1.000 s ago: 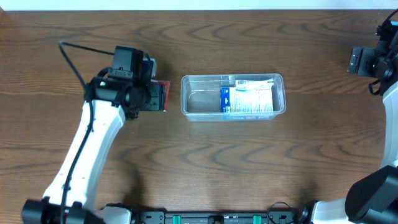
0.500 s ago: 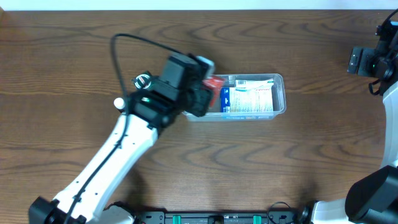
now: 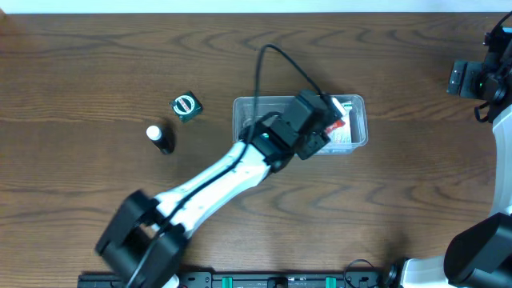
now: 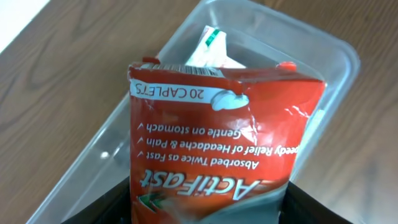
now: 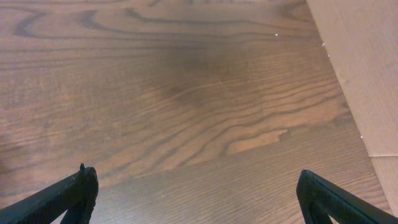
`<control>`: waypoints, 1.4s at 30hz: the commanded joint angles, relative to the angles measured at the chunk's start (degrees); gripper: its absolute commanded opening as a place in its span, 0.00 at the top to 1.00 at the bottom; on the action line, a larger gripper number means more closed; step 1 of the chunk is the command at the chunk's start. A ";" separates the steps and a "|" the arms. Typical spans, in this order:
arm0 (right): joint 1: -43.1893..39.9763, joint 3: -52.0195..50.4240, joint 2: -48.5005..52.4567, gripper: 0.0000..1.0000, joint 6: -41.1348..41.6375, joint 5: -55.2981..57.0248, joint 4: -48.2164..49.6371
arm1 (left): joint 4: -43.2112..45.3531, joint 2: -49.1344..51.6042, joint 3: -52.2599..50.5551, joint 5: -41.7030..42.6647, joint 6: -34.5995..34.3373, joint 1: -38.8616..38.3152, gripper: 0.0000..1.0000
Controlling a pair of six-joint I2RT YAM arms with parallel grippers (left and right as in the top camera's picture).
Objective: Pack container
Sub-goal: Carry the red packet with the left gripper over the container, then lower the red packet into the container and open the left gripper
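Observation:
The clear plastic container [image 3: 244,120] stands at the table's middle, with a white and blue box [image 3: 344,138] lying in its right half. My left gripper [image 3: 326,120] reaches over the container and is shut on a crumpled red ActiFast caplet box [image 4: 217,137], held above the container [image 4: 329,56]. A white box with a green mark [image 4: 208,46] shows inside the container behind the red box. My right gripper [image 5: 196,193] is open and empty over bare wood at the far right [image 3: 472,78].
A small dark green box with a white ring on it and a small dark bottle with a white cap [image 3: 159,138] stand on the table left of the container. A tan cardboard surface [image 5: 367,68] lies at the right edge of the right wrist view.
My left arm has swung right with the red box, from left of the container to above its right half. This uncovered the green box and bottle. The right arm has not moved.

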 commanded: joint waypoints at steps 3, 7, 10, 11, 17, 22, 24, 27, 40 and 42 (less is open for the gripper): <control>-0.22 0.37 -0.04 0.01 0.81 0.35 -0.02 | 3.80 2.95 1.16 -1.66 6.78 -0.20 0.37; -0.22 0.37 -0.04 0.01 0.81 0.35 -0.02 | 5.20 3.10 1.16 -1.64 9.60 -0.20 0.37; -0.22 0.37 -0.04 0.01 0.83 0.35 0.00 | 5.90 3.10 1.16 -1.62 9.57 -0.20 0.37; -0.22 0.37 -0.04 0.01 0.83 0.35 0.00 | 6.05 3.13 1.16 -1.57 9.57 -0.20 0.37; -0.22 0.37 -0.04 0.01 0.83 0.35 0.00 | 7.87 3.13 1.16 -0.39 9.57 -0.20 0.37; -0.22 0.37 -0.04 0.01 0.83 0.35 0.00 | 9.16 3.13 1.16 4.79 9.57 -0.31 0.37; -0.22 0.37 -0.04 0.01 0.83 0.35 0.00 | 9.16 3.13 1.16 5.79 9.57 -0.57 0.37; -0.22 0.37 -0.04 0.01 0.81 0.35 0.00 | 9.05 3.13 1.14 6.16 9.57 -1.25 0.37; -0.22 0.37 -0.04 0.01 0.83 0.35 0.00 | 8.61 3.15 0.92 10.03 14.78 -4.63 0.37; -0.22 0.37 -0.04 0.01 0.83 0.35 0.00 | 8.48 3.19 0.92 10.01 15.82 -4.57 0.37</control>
